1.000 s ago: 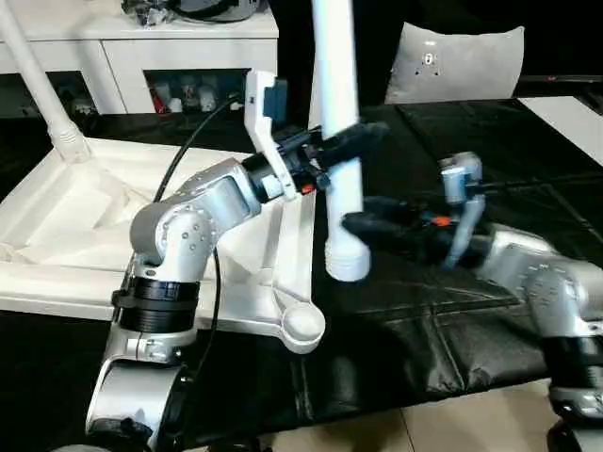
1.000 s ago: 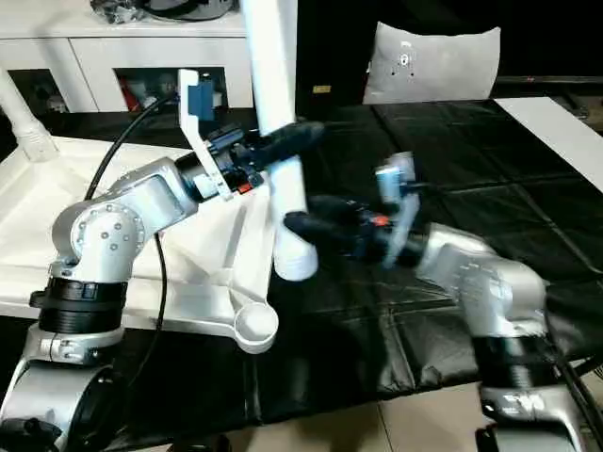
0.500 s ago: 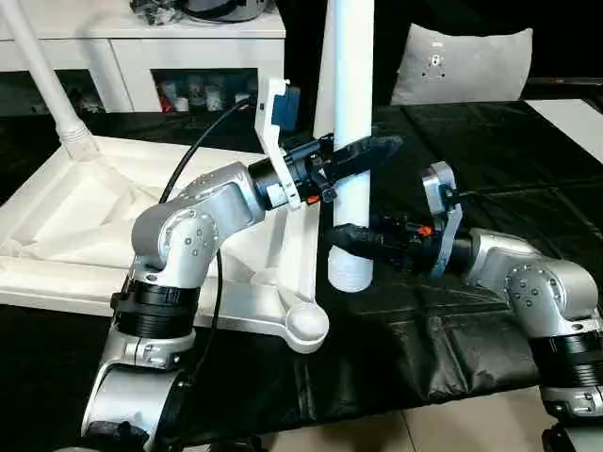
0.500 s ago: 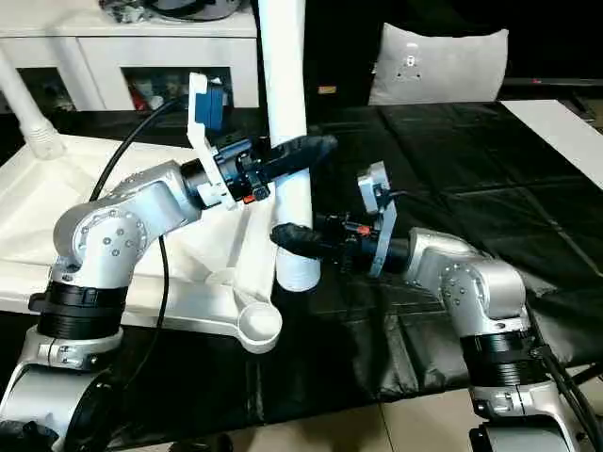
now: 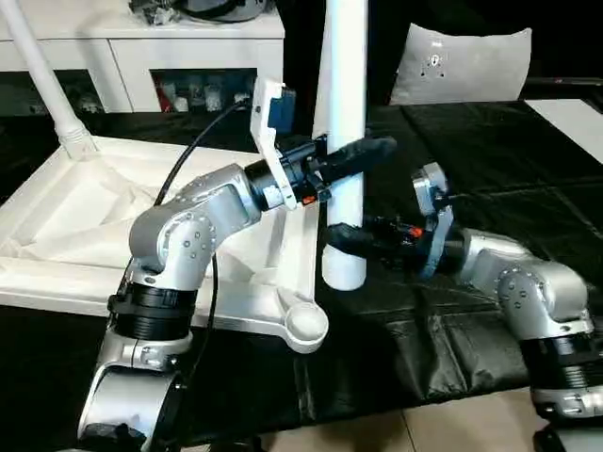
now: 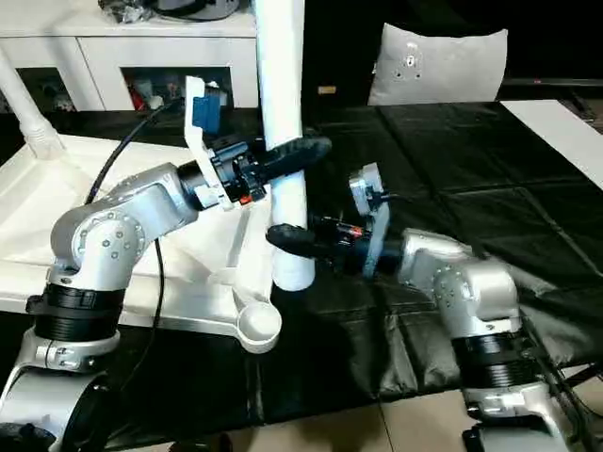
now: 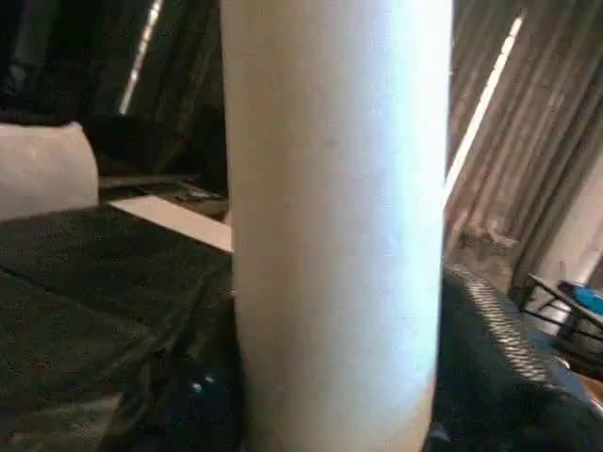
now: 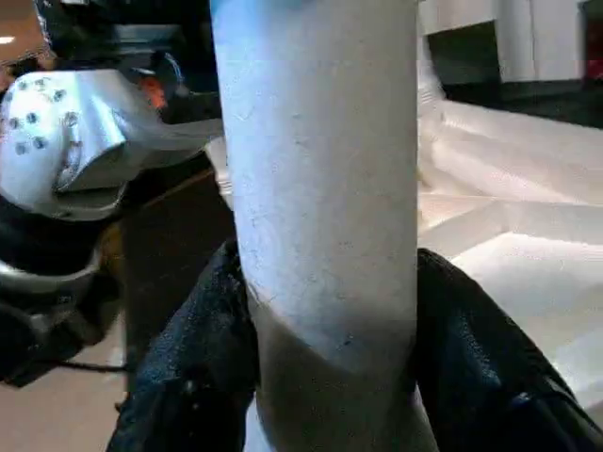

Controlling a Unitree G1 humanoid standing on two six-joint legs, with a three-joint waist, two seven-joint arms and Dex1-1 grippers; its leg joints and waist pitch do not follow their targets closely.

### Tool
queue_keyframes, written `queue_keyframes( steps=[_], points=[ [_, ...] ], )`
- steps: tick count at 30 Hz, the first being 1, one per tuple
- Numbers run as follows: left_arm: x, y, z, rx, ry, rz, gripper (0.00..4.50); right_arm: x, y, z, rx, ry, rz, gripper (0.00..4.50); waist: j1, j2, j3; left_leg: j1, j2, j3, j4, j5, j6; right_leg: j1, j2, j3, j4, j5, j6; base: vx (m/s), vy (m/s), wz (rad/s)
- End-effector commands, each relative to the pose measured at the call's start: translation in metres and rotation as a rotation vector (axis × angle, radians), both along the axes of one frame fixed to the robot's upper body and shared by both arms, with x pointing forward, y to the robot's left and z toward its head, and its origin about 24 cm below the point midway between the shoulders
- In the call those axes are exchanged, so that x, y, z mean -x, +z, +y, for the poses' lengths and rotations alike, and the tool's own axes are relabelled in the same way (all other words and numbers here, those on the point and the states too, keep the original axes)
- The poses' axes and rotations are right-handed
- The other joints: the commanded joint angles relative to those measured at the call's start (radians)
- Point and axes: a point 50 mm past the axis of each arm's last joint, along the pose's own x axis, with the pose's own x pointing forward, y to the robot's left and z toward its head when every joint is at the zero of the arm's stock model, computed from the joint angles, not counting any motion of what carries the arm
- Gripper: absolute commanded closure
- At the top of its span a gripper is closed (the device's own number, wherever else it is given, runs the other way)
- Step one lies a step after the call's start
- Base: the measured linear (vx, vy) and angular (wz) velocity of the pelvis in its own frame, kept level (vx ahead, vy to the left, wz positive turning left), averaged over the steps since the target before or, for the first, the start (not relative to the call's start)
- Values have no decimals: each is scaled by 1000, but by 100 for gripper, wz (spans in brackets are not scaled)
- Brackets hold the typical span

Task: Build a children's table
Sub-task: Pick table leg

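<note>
A white tapered table leg (image 5: pixel 345 122) stands upright in the air, its wide lower end (image 5: pixel 343 268) just above the black cover beside the upturned white tabletop (image 5: pixel 85 217). My left gripper (image 5: pixel 350 158) is shut on the leg at mid height. My right gripper (image 5: pixel 341 237) is shut on it lower down, and its black fingers (image 8: pixel 193 363) hug both sides of the leg (image 8: pixel 320 188). Another leg (image 5: pixel 42 80) stands in the tabletop's far left corner. The near corner socket (image 5: pixel 306 325) holds nothing.
The black-covered worktable (image 5: pixel 499 160) stretches to the right. A grey cushion (image 5: pixel 462 61) and a white shelf unit (image 5: pixel 141 38) stand behind it. A white panel (image 5: pixel 575 113) lies at the far right. Light floor (image 5: pixel 452 424) shows past the near edge.
My right gripper came in from the right and shut around the leg's lower part. The leg went from tilted to upright. My left gripper kept its place on the leg.
</note>
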Motion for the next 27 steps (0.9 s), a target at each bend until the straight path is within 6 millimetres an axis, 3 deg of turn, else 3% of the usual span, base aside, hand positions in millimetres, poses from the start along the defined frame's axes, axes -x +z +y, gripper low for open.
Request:
queue_keyframes(
  steps=[1,3,5,7,15,16,19,21,26,27],
  points=[
    [3,4,-1,-10,9,-54,158,-9,4,-7,23,-114,-35,257,-4,-3,-75,35,52,-13,-61,-80,5,33,-78,34,-59,91,-229,0,0,0],
    [0,4,2,-24,76,-94,149,-15,6,-6,23,-179,-64,257,-4,2,-75,36,53,-15,-62,-88,-1,32,-80,33,-60,84,-224,0,0,0],
    [-1,3,4,-54,128,-137,155,-20,6,-4,44,-253,-101,257,-8,-1,-75,36,52,-14,-63,-93,-15,33,-78,34,-60,80,-217,0,0,0],
    [-2,4,4,-46,151,-155,103,-23,6,-2,56,-291,-128,257,-8,-2,-75,37,53,-14,-64,-99,-25,32,-80,34,-60,76,-208,0,0,0],
    [-13,2,-12,-58,512,-219,99,-35,2,25,60,-518,-224,257,-10,-1,-76,34,54,-16,-65,-97,-22,34,-79,36,-59,126,-184,0,0,0],
    [-13,1,-13,-59,518,-214,131,-35,2,26,60,-525,-223,257,-11,-2,-75,33,54,-16,-65,-102,-21,35,-80,36,-60,121,-182,0,0,0],
    [-14,-4,-19,-78,561,-188,141,-38,1,30,62,-561,-228,257,-13,-1,-74,34,52,-17,-67,-117,-29,35,-79,36,-62,97,-177,0,0,0],
    [-15,-8,-23,-112,579,-192,179,-40,0,34,72,-577,-238,257,-17,5,-75,35,53,-17,-67,-124,-32,32,-77,36,-62,94,-173,0,0,0],
    [-16,-10,-25,-119,606,-187,188,-42,-1,35,82,-603,-249,257,-19,2,-76,35,51,-17,-65,-111,-26,35,-77,36,-59,139,-179,0,0,0],
    [-17,-11,-25,-122,615,-184,217,-42,-2,36,85,-599,-251,257,-21,1,-76,34,52,-17,-66,-116,-24,35,-77,36,-60,136,-182,0,0,0]
  ],
)
